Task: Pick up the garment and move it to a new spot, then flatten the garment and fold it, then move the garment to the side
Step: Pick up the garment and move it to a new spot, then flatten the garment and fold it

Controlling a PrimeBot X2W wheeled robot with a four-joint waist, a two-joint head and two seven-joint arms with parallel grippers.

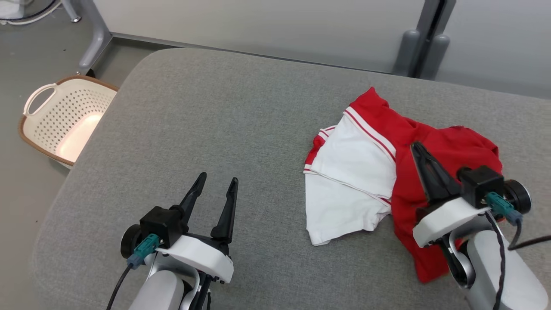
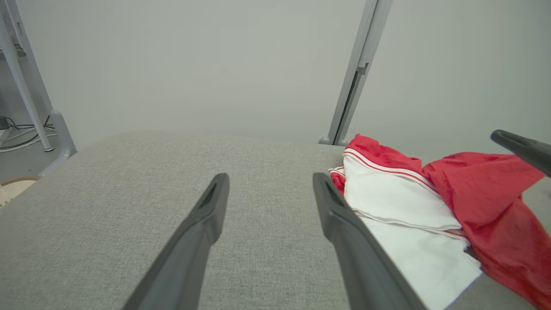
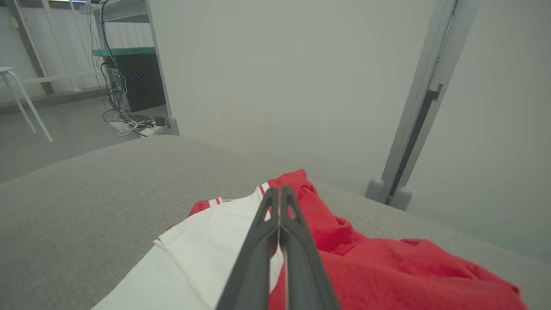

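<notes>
The red-and-white garment [image 1: 374, 172] lies crumpled on the grey padded top [image 1: 215, 107], right of the middle in my head view, with the white half towards the middle and the red half to the right. My right pincer [image 1: 415, 146] is pressed together, fingers flush, over the red cloth near the seam with the white; I cannot tell whether it touches the cloth. My left pincer [image 1: 217, 178] stands spread over bare padding near the front edge, well apart from the garment. A perforated basket [image 1: 64, 120] sits on the floor beside the left edge.

Grey cushioned surface [image 1: 206, 112] beneath the left claw [image 1: 217, 178], cream perforated basket [image 1: 82, 103] on grey floor [image 1: 26, 56] off to its left, pale partition wall [image 1: 258, 21] ahead, cables [image 3: 125, 122] trailing beyond.
</notes>
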